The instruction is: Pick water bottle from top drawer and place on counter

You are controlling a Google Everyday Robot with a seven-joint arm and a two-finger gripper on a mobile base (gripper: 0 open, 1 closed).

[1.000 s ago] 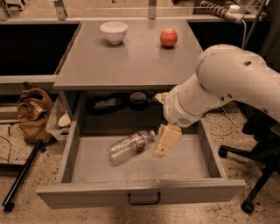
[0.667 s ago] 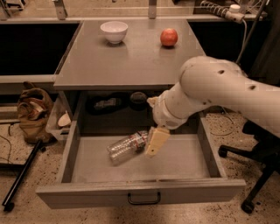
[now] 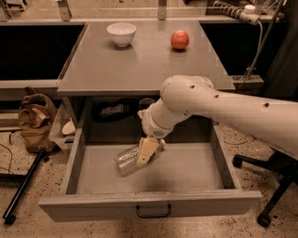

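Gripper point(image 3: 148, 151) sits low in open top drawer point(image 3: 186, 173), overlapping right end of lying water bottle point(image 3: 125, 161); I cannot tell its opening or grip.

Robotics lab or test room, office-like. Speckled hard floor point(image 3: 46, 204). Grey counter point(image 3: 144, 69) over an open top drawer point(image 3: 186, 172), with black benches point(image 3: 32, 51) either side. Power strip point(image 3: 235, 11) far right, wheeled chair base point(image 3: 272, 186) near right, brown bag point(image 3: 35, 123) on the floor at left. Staged props on the counter: white bowl point(image 3: 121, 33) and apple point(image 3: 179, 39). Gripper point(image 3: 148, 151) hangs inside the drawer at the water bottle point(image 3: 125, 160).
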